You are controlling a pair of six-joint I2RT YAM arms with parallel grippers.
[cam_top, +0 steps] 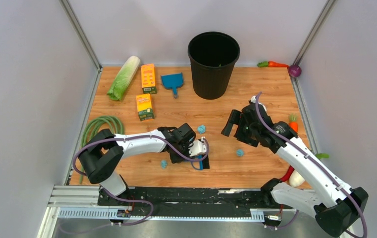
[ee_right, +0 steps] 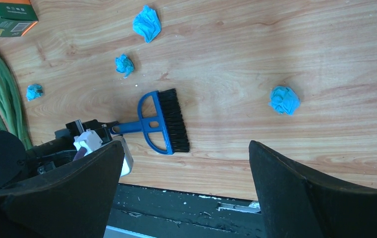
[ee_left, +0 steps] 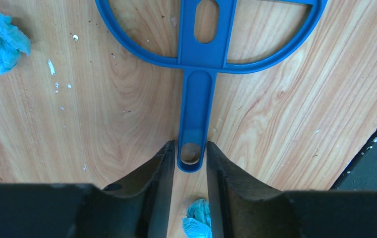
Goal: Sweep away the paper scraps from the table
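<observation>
The blue hand brush [ee_right: 161, 121] with black bristles lies flat on the wooden table [cam_top: 255, 99] near its front edge. My left gripper [ee_left: 190, 148] is low over the brush handle [ee_left: 196, 99], its jaws narrow on either side of the handle's end; a sliver of wood shows on the left, and whether they grip is unclear. Light-blue paper scraps lie around: one [cam_top: 201, 128] behind the left gripper, one [cam_top: 164, 163] to its left, one [cam_top: 239, 152] to its right. Another scrap [ee_left: 198, 220] sits behind the brush. My right gripper [cam_top: 233, 124] hovers wide open, empty.
A black bin [cam_top: 213, 64] stands at the back centre with a blue dustpan [cam_top: 172, 82] to its left. Two orange boxes [cam_top: 146, 91], a cabbage [cam_top: 123, 78] and a coiled green hose [cam_top: 99, 126] occupy the left side. Toy vegetables [cam_top: 294, 124] lie along the right edge.
</observation>
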